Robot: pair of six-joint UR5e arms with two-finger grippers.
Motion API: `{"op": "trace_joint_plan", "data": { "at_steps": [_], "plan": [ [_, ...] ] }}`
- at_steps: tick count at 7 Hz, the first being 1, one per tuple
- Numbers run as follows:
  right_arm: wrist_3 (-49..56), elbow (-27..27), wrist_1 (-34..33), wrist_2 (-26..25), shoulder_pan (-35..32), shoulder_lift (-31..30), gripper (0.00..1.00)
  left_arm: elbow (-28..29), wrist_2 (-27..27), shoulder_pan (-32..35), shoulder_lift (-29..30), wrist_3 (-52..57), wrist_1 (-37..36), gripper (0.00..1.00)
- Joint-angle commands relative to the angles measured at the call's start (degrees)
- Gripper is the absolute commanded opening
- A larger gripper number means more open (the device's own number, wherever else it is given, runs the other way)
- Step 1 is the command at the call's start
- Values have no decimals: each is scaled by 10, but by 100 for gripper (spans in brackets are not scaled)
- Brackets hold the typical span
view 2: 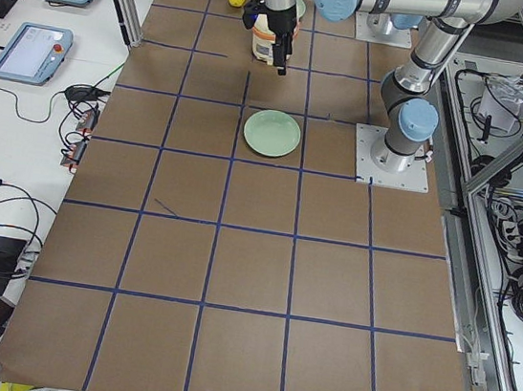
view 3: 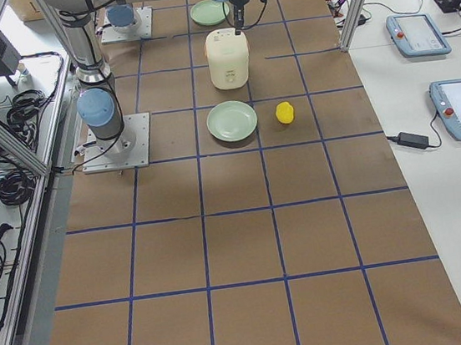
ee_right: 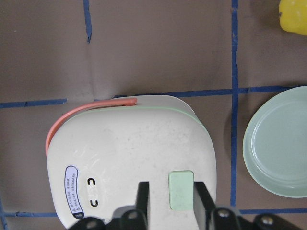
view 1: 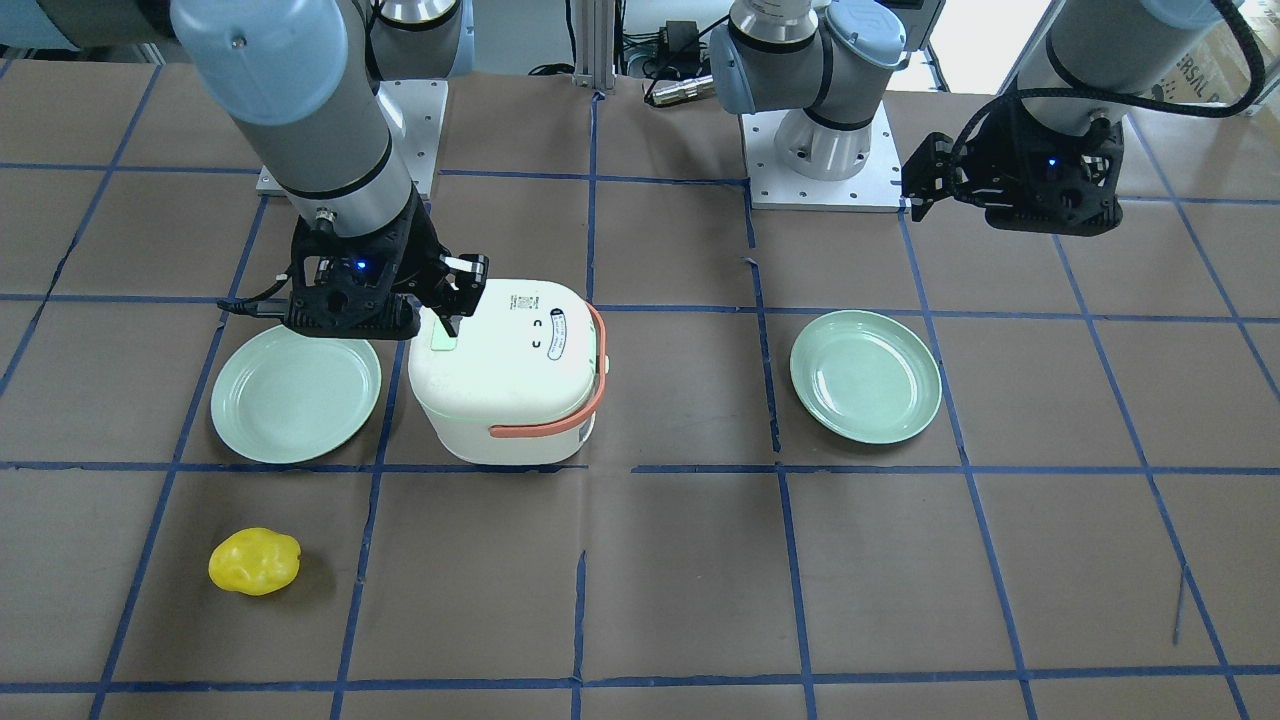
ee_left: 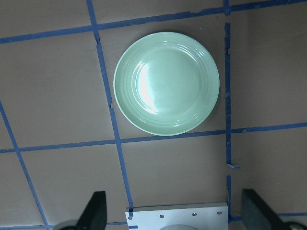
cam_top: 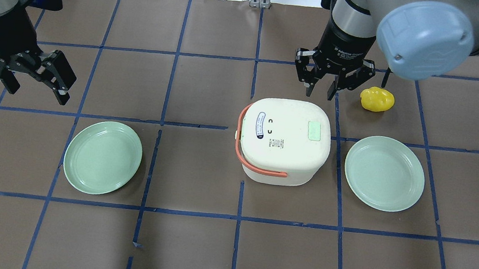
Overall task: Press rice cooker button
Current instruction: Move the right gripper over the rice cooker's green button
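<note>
A white rice cooker (cam_top: pixel 285 140) with an orange handle stands mid-table; it also shows in the front view (view 1: pixel 510 380). Its pale green button (cam_top: pixel 314 131) sits on the lid at the end near my right gripper. My right gripper (cam_top: pixel 321 89) is part open and empty, just over that end of the lid. In the right wrist view its fingers (ee_right: pixel 143 196) stand on either side of the button (ee_right: pixel 181 190); I cannot tell whether they touch the lid. My left gripper (cam_top: pixel 39 92) is open and empty, hovering far off at the table's left.
A green plate (cam_top: pixel 385 173) lies right of the cooker and another green plate (cam_top: pixel 102 157) lies to its left, below my left gripper. A yellow fruit-like object (cam_top: pixel 377 99) lies beside my right gripper. Blue tape lines grid the brown table.
</note>
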State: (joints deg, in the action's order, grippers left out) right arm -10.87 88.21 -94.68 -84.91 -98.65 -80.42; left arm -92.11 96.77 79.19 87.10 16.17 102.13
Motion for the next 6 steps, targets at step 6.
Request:
{"op": "trace_joint_plan", "data": {
  "at_steps": [6],
  "plan": [
    [14, 66, -74, 0, 3, 7, 15, 0, 0, 0, 0, 0, 0, 100]
  ]
}}
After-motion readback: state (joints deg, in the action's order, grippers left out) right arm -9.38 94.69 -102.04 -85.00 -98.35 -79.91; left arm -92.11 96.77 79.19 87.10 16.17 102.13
